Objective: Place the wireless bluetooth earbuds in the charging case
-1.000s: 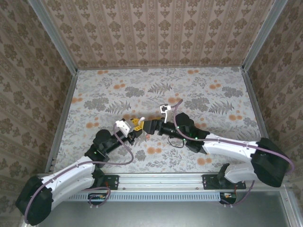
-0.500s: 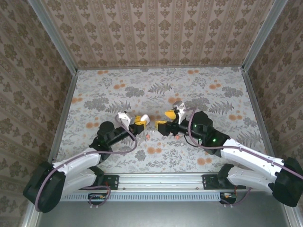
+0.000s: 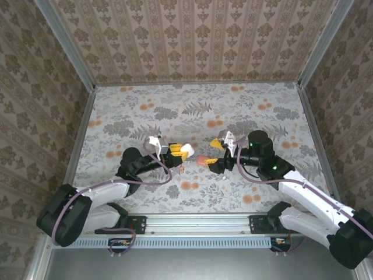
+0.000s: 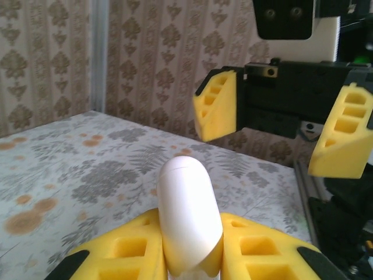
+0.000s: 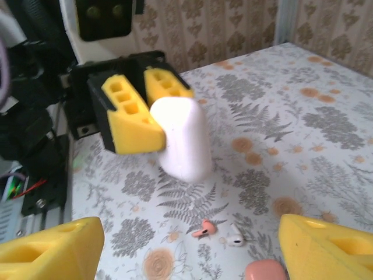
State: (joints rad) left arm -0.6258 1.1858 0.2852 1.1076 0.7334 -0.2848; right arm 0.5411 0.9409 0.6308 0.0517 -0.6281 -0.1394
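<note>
Your left arm [image 3: 105, 195] is stretched out high over the table [image 3: 262, 111], and your right arm [image 3: 303, 189] reaches in from the other side, so the two grippers face each other tip to tip with a gap between them.

The left gripper [image 3: 178, 153] is clamped tight on the white case [image 4: 189, 227]. The case stands up between its fingers and pokes out past the tips.

The right gripper [image 3: 214, 155] is spread wide with nothing in it. The pink case [image 5: 265, 271] sits on the table well below its fingers, touching neither one.

The earbuds are down on the table, ahead of your right jaws and below the left ones. The pink bud [image 5: 203, 228] and the white bud [image 5: 235, 238] lie just beside each other, near the pink case.
</note>
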